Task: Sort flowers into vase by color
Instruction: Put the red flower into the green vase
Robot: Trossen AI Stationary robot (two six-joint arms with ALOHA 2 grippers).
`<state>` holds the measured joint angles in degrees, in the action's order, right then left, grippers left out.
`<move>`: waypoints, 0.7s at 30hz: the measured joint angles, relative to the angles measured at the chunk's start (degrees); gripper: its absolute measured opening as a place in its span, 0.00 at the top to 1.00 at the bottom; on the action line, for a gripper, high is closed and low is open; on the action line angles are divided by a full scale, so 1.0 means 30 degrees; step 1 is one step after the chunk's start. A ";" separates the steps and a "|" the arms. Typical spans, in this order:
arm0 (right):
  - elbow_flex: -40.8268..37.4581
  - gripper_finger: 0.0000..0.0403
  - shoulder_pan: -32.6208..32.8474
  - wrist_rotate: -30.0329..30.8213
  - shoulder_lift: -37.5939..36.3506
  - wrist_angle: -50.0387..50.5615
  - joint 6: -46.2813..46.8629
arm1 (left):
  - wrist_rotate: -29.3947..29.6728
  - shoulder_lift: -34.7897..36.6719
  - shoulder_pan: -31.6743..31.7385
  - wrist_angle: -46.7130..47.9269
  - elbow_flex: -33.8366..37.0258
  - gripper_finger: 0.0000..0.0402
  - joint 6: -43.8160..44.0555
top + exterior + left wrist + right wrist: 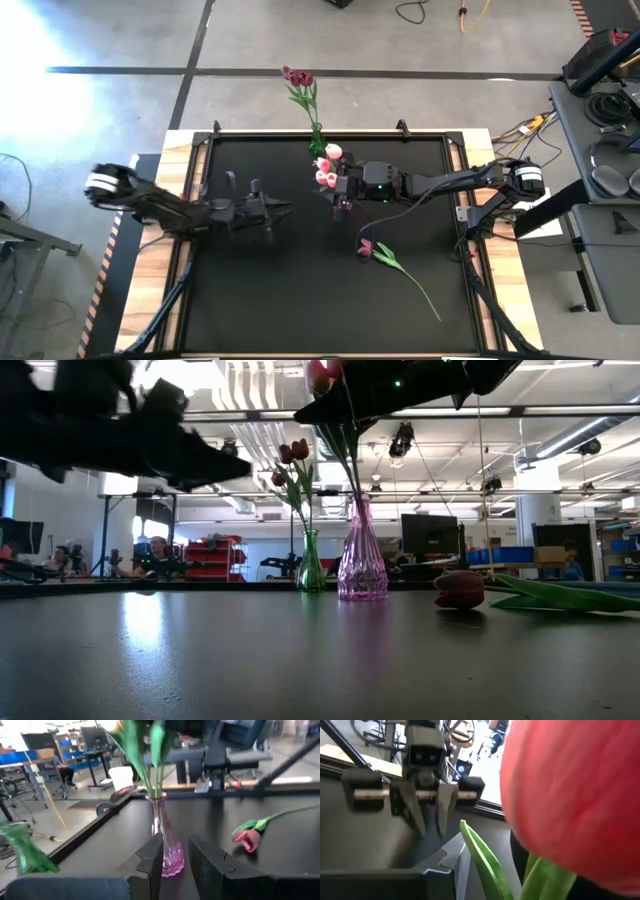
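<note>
One dark red tulip (368,247) lies on the worktop (260,300), lower right of centre. Right gripper (338,186) hangs over the pink vase (361,567), top centre, jaws parted around the pink tulips standing in the vase. Left gripper (280,211), centre-left, has jaws slightly open, empty. Plenty of room below.

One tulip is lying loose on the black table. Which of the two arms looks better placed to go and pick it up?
Probably the left. The left gripper hangs open and empty, while the right gripper is busy at the pink vase. The tulip does lie nearer the right arm, though.
</note>
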<state>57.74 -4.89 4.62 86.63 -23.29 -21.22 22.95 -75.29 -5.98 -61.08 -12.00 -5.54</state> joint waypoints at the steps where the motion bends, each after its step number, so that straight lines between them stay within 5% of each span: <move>1: 0.0000 0.68 0.0000 0.0000 0.0000 -0.0014 -0.0115 | -0.0278 -0.0938 0.0203 -0.0100 -0.0538 0.81 -0.0142; 12: 0.0000 0.64 0.0000 -0.0016 0.0000 -0.0051 -0.0246 | -0.2791 -0.9203 0.2708 -0.7116 -0.3921 0.98 0.0106; 21: 0.0000 0.65 0.0000 -0.0022 0.0000 -0.0058 -0.0274 | -0.3002 -1.2249 0.3813 -0.6647 -0.6511 0.68 0.1093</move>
<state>57.74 -4.89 4.56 86.63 -23.46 -22.04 13.94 -112.04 5.45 -81.03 -31.53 -2.26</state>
